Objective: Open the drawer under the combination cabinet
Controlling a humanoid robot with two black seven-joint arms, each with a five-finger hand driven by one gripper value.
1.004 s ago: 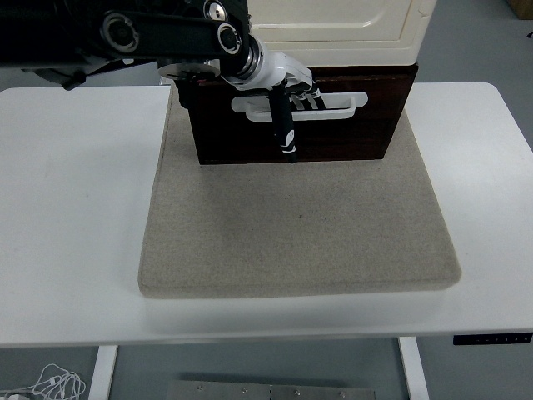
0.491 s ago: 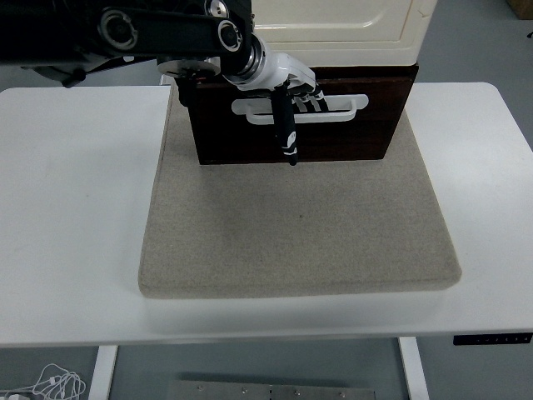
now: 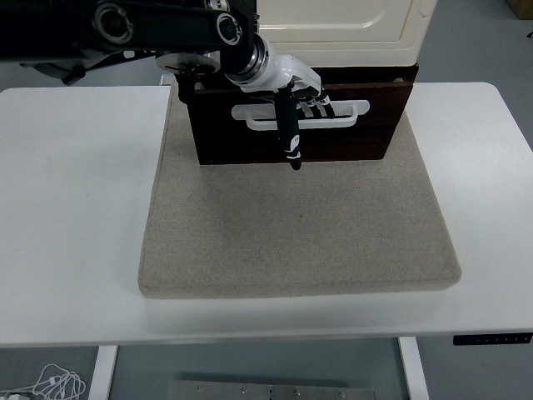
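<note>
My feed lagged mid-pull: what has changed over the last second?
The left hand, hooked in the white handle, has drawn the dark drawer slightly out toward the near edge; a gap now shows at its top. The cream cabinet and grey mat stayed put.

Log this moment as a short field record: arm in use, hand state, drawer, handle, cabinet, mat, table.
arm in use: left arm, reaching in from the left edge; right arm out of view
left hand: fingers hooked through the handle, thumb hanging down over the drawer front
drawer: dark brown, under the cabinet, front a little proud of the cabinet face
handle: white, horizontal slot grip on the drawer front
cabinet: cream, on top of the drawer
mat: beige, under the drawer unit
table: white
</note>
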